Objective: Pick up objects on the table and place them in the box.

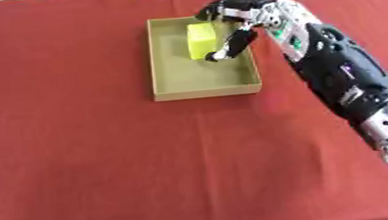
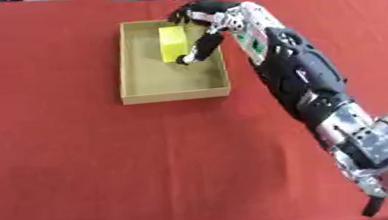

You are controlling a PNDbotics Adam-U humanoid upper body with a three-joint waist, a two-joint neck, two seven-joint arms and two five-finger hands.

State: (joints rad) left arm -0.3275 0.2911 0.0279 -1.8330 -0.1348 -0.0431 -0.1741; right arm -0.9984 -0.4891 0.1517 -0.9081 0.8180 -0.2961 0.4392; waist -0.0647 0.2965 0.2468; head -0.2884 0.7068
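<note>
Beside yellow block (image 1: 200, 40) upright in box (image 1: 164, 84), right hand (image 1: 236, 25).

The box (image 1: 204, 83) sits on the counter (image 1: 79, 167) toward its far side. A block (image 1: 200, 40) stands inside the box's far middle part, the right robot hand (image 1: 236, 28) around it from the right.

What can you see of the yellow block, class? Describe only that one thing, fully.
The yellow block is a small, plain, bright yellow-green rectangular piece with a matte look. It is inside the shallow tan box, in the far half, about midway between the side walls. The robot's right hand reaches over the box's far right corner, with its fingers curled down against the block's right side. Whether the block rests on the box floor or is just above it cannot be told.
</note>
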